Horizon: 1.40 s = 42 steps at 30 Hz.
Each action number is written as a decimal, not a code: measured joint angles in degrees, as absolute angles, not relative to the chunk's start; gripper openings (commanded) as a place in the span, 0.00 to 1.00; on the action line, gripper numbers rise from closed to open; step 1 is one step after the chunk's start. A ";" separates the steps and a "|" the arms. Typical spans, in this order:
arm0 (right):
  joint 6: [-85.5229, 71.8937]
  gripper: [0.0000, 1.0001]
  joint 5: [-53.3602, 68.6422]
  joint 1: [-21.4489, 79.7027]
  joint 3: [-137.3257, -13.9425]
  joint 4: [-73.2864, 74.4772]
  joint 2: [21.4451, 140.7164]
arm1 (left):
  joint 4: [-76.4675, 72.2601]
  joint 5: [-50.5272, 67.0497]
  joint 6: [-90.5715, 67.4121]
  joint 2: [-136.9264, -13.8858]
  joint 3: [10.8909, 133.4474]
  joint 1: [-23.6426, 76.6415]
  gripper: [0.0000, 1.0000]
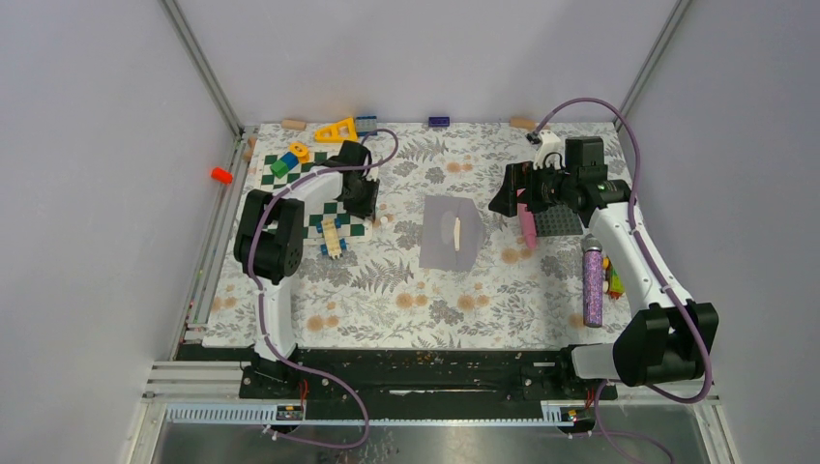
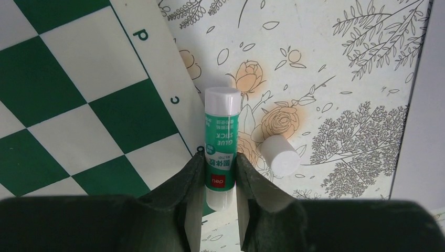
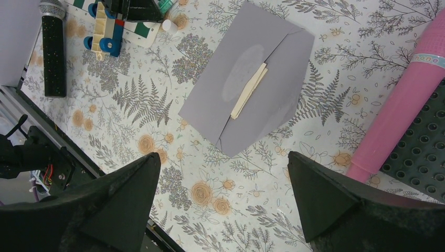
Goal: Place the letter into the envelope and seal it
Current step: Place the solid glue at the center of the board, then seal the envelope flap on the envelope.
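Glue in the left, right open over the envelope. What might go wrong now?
The letter peeks from the envelope, so glue could smear it. The loose cap by the glue stick could get knocked away. The right gripper hangs near the pink tube and may bump it.

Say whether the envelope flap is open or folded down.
Open: the flap lies flat out from the envelope, a cream strip peeking at its edge. Sealed: no.
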<state>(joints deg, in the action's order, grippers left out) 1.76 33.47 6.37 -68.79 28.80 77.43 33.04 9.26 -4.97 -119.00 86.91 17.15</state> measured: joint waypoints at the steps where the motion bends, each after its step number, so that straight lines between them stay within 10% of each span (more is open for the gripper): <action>1: 1.76 0.99 33.45 6.37 -68.79 28.80 77.43 | 32.88 9.30 -5.04 -119.00 86.76 17.19 0.26; 42: -13.74 0.96 29.21 6.37 -59.83 22.68 94.00 | 26.85 24.84 -13.34 -107.79 84.64 26.59 0.47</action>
<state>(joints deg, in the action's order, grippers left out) -13.74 29.21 6.37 -59.83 22.68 94.00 26.85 24.84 -13.34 -107.79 84.64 26.59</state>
